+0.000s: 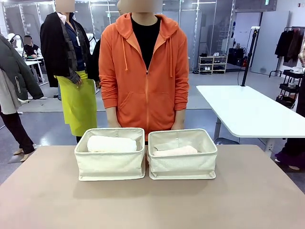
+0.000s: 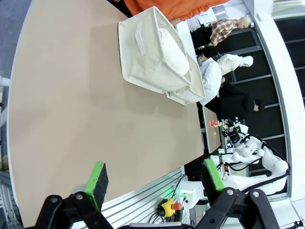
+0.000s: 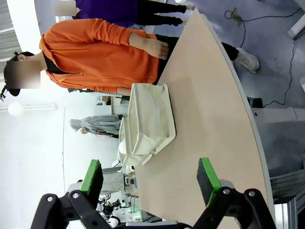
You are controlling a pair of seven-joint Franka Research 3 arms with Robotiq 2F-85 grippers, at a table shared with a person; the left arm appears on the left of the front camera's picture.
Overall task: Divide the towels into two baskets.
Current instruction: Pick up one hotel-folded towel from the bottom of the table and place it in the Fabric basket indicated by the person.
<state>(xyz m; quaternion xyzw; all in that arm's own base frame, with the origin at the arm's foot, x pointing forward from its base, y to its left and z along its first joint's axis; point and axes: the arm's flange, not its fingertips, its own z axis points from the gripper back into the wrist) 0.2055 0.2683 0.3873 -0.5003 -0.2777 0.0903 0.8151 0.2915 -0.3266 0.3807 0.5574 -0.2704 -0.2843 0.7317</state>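
Cream baskets touch side by side mid-table: left basket (image 1: 110, 164) holds a white towel (image 1: 112, 144), right basket (image 1: 183, 164) at its 3 o'clock a pink towel (image 1: 175, 151). Left gripper (image 2: 155, 179) and right gripper (image 3: 150, 176) gape wide, empty.

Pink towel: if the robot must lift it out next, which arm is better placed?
Probably the right. The pink towel lies in the basket on the robot's right side, and the right gripper points toward that basket with open, empty jaws.
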